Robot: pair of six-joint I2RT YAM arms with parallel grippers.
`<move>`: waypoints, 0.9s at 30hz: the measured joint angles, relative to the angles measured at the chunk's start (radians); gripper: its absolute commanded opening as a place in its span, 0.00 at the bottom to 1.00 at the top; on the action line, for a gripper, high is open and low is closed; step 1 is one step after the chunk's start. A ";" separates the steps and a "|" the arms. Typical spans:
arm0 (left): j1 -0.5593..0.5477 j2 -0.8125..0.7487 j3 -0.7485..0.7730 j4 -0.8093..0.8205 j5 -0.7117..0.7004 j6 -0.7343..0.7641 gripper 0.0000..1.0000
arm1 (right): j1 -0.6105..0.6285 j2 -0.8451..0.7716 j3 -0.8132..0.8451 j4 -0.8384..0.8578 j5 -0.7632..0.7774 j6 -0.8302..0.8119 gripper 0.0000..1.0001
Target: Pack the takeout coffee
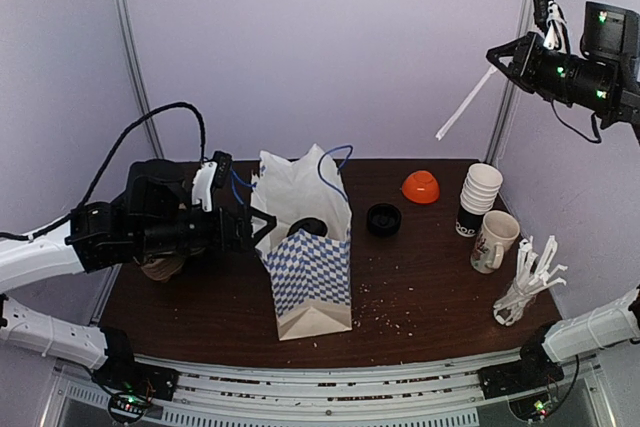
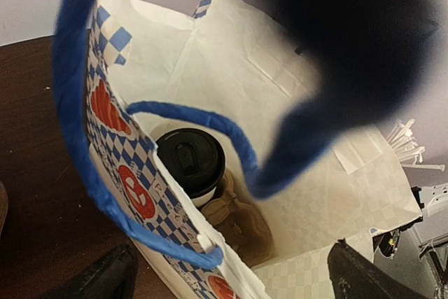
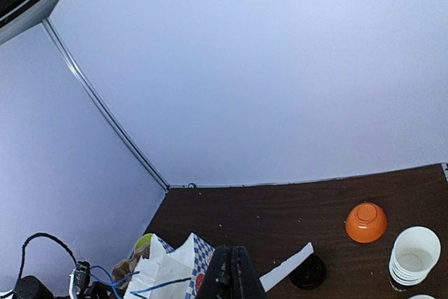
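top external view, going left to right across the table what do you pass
left gripper → paper bag with the takeout coffee inside → loose black lid → orange bowl → stack of paper cups → bundle of white stirrers. The mug is left out because it overlaps its neighbours.

The bag (image 1: 310, 282) is white, with a blue-and-white check on its lower part, red round marks on the check, and blue cord handles (image 2: 77, 103). Inside the bag, the coffee (image 2: 190, 161) is black on top and white below, beside a brown holder (image 2: 241, 225). The surface (image 1: 200, 307) is dark brown. Right of the bag are a black loose lid (image 1: 384, 219), an orange bowl (image 1: 421, 187), white cups (image 1: 480, 192) with black print, and a white mug (image 1: 494, 241) with dark print. The strip (image 1: 462, 107) in the black right end effector (image 1: 495, 59) is white.
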 measured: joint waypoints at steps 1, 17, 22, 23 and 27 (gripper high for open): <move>0.000 -0.008 0.000 -0.002 -0.006 -0.004 0.98 | 0.000 0.000 -0.001 0.026 -0.015 -0.004 0.00; 0.000 -0.124 0.000 -0.020 -0.099 -0.052 0.98 | 0.000 0.031 -0.091 0.427 -0.364 0.039 0.00; 0.000 -0.177 -0.016 -0.013 -0.135 -0.065 0.98 | 0.000 0.069 -0.091 0.541 -0.479 0.103 0.00; 0.000 -0.185 -0.020 -0.012 -0.142 -0.068 0.98 | 0.001 0.079 -0.091 0.566 -0.501 0.119 0.00; 0.000 -0.214 -0.037 -0.010 -0.166 -0.075 0.98 | 0.021 0.124 -0.089 0.626 -0.559 0.163 0.00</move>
